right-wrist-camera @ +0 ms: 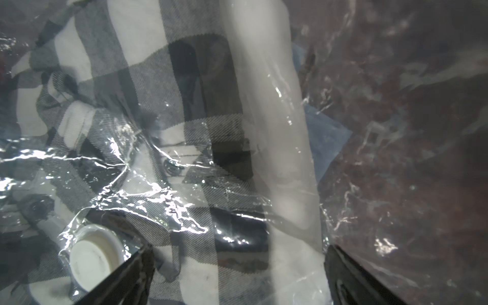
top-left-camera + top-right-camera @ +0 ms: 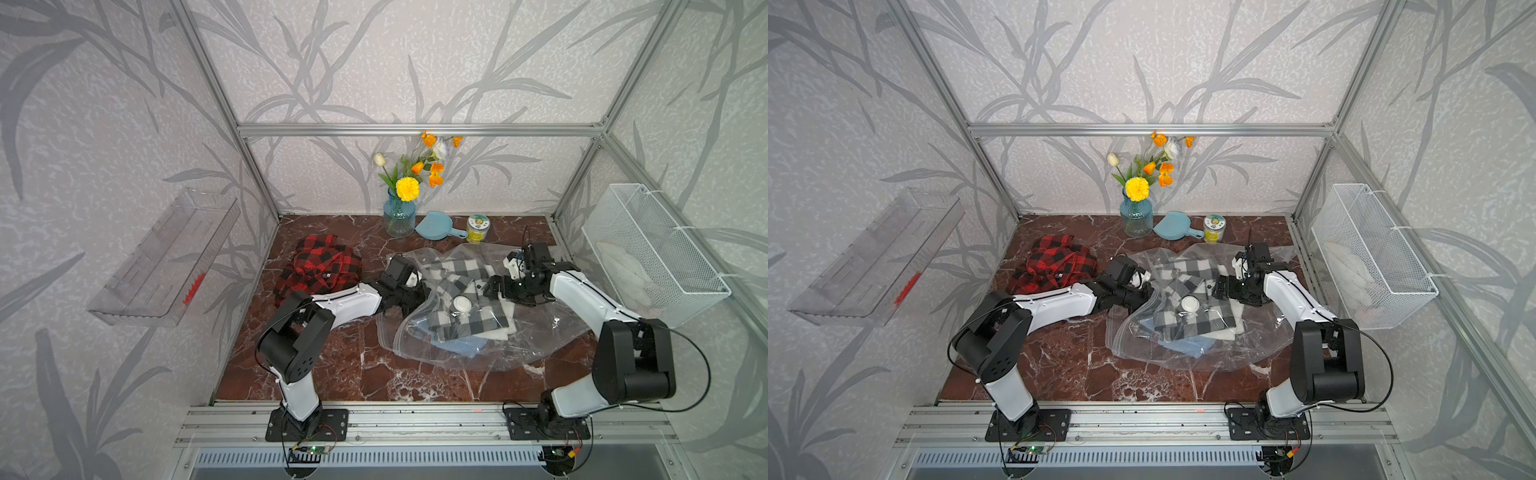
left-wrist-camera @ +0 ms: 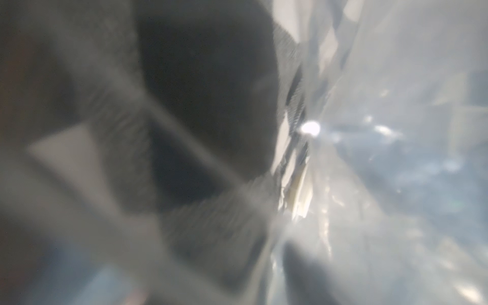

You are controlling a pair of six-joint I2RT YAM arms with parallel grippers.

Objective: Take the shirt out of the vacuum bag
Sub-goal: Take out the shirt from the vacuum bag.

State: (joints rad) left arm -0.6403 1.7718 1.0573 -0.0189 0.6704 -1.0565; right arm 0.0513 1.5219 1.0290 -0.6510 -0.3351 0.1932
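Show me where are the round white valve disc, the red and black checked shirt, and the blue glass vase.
Round white valve disc [image 2: 462, 304], top view, its centre.
Red and black checked shirt [image 2: 322, 266], top view, middle of the cloth.
Blue glass vase [image 2: 399, 219], top view, its body.

Shirt [image 2: 465, 291] inside vacuum bag [image 2: 478, 349] (mid-table); vase [image 2: 399, 216] behind it

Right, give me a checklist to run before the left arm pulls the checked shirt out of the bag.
1. Grey checked shirt inside the vacuum bag: ok, not out yet.
2. Left gripper at the bag's edge: ok.
3. Left gripper's hold on the shirt: cannot tell, wrist view blurred.
4. Right gripper open over the bag, beside the white valve: ok.
5. Right gripper pinning the bag down: cannot tell.
6. Red plaid shirt lies apart from the bag: ok.
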